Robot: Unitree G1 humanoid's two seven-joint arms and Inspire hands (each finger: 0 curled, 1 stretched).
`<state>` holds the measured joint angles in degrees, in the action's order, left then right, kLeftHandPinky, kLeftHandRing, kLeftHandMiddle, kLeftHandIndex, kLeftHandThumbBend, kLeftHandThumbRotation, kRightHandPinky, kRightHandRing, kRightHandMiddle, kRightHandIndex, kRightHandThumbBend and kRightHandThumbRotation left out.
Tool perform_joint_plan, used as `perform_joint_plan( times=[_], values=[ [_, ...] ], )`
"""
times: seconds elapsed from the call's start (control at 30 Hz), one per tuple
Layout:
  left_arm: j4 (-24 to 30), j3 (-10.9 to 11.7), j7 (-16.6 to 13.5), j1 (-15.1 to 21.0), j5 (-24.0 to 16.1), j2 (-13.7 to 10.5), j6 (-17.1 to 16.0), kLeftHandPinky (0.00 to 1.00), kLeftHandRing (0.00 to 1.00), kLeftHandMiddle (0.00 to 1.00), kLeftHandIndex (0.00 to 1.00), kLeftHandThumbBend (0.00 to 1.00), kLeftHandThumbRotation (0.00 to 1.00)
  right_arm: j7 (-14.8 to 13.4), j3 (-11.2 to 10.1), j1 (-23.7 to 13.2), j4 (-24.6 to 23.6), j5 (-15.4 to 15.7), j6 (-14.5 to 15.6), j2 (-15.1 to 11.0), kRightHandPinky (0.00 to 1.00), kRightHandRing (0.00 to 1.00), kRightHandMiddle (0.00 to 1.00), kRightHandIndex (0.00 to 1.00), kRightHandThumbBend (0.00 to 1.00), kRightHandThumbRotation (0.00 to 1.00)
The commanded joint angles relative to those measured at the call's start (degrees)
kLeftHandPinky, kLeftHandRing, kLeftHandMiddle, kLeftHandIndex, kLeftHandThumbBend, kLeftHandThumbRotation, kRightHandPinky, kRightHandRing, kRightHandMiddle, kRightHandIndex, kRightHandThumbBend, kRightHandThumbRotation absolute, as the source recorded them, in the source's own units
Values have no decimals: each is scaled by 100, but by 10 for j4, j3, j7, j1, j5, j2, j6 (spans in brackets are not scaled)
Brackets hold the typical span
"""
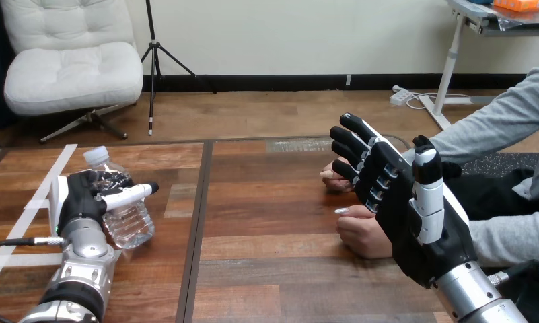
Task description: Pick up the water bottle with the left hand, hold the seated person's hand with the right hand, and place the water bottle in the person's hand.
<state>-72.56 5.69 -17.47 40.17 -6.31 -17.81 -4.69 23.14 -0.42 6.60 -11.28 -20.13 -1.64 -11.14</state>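
Item 1, my L hand (85, 198): fingers + thumb wrapped round water bottle (128, 225), tilted, at wooden table's (266, 222) left.
Item 2, my R hand (414, 225): fingers straight, slightly spread, over person's nearer hand (361, 235); contact unclear.
To do: keep grip firm, lower R gently, cup that hand first.

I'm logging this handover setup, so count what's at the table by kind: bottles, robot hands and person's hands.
Bottles: 1, the water bottle
Robot hands: 2, the left hand and the right hand
Person's hands: 2, the farther hand and the nearer hand
Total: 5
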Motion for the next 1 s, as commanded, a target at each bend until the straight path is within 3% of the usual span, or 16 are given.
perform_joint_plan(
  times=[0.0, 0.97],
  values=[
    [9, 2, -9, 22, 0, -4, -23, 33, 39, 44, 47, 74, 0, 1, -4, -23, -31, -4, -9, 5, 97, 97, 94, 94, 100, 100],
    [12, 5, -10, 11, 1, -6, -66, 33, 38, 43, 47, 75, 0, 0, -4, -23, -23, 3, -14, 6, 97, 97, 94, 94, 100, 100]
  ],
)
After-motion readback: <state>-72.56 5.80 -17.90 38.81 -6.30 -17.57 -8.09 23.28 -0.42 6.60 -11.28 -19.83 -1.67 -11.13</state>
